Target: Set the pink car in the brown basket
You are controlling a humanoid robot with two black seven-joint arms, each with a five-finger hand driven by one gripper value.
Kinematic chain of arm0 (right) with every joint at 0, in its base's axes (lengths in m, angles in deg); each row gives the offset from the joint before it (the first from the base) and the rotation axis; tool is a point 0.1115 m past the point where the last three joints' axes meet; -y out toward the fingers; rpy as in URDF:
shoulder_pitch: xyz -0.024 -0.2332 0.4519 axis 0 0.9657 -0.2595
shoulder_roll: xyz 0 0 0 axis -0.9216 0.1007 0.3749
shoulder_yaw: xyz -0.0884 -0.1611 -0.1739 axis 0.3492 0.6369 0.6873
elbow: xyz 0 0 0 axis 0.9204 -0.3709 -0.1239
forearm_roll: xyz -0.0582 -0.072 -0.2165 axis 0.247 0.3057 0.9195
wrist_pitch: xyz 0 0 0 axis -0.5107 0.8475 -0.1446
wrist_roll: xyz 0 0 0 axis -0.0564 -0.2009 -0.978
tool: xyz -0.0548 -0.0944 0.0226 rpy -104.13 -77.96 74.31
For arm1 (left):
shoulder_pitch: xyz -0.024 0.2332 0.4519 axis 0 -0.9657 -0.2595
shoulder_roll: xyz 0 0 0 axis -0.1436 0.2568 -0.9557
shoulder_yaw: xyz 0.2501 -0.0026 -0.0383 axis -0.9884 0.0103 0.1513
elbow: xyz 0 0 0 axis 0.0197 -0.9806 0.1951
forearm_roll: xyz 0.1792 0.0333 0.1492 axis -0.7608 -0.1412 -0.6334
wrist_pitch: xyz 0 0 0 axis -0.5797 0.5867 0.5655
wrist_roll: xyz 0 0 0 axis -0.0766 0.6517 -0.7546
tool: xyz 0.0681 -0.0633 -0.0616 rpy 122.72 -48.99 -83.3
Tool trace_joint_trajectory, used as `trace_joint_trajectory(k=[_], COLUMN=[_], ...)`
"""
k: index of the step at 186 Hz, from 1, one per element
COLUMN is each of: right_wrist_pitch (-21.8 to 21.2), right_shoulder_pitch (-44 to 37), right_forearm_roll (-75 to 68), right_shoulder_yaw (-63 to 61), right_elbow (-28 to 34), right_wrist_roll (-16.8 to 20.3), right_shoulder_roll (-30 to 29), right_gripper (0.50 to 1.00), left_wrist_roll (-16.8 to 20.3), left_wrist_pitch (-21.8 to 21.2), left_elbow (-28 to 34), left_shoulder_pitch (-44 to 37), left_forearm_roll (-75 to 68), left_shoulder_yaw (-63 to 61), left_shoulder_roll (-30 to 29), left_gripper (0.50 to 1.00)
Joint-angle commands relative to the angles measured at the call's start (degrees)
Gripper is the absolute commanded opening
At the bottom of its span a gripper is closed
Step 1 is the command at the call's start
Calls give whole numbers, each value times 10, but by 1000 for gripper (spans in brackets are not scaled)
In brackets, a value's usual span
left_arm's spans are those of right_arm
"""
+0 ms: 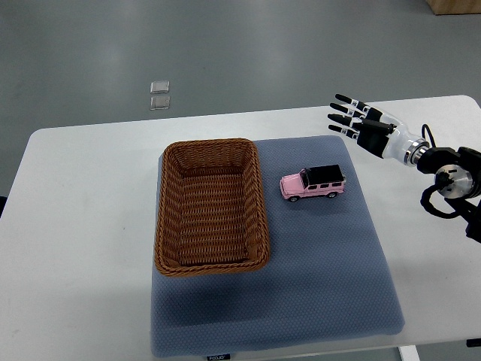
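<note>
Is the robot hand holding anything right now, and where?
Nothing. The right robot hand is open, apart from the car, which sits on the mat beside the basket.

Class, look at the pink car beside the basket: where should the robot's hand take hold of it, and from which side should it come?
Probably best across the pink car's two long sides, coming from above. It stands on its wheels on the blue mat, apart from the brown basket, so both flanks are free. The right hand, fingers spread and empty, is nearest.

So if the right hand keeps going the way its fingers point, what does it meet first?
Probably nothing: the right hand, open, points left, passing beyond the pink car and brown basket. Height is unclear.
</note>
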Motion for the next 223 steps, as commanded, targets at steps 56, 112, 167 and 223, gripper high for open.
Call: trace_joint_trajectory(k=[56, 112, 167, 223], right_wrist_pitch=[2, -52, -49, -74], right_shoulder_pitch=[2, 0, -6, -24], right_forearm_roll=[-1, 12, 103, 233], right_shoulder_yaw=[-6, -2, -5, -5], right_elbow=[-1, -4, -4, 0], right_wrist_roll=[-2, -4, -26, -83], right_shoulder_roll=[0, 9, 9, 12], right_gripper=[926, 924, 928, 924], left_wrist_roll=[0, 0, 0, 0], left_wrist_pitch=[0, -6, -6, -6], left_elbow=[3, 7, 8, 8], left_shoulder_pitch=[1, 4, 4, 5], left_forearm_roll=[0, 0, 0, 0], left_shoulder_yaw=[0, -2, -2, -2], left_shoulder_roll=[0, 0, 0, 0], left_gripper=[1000, 1000, 1000, 1000])
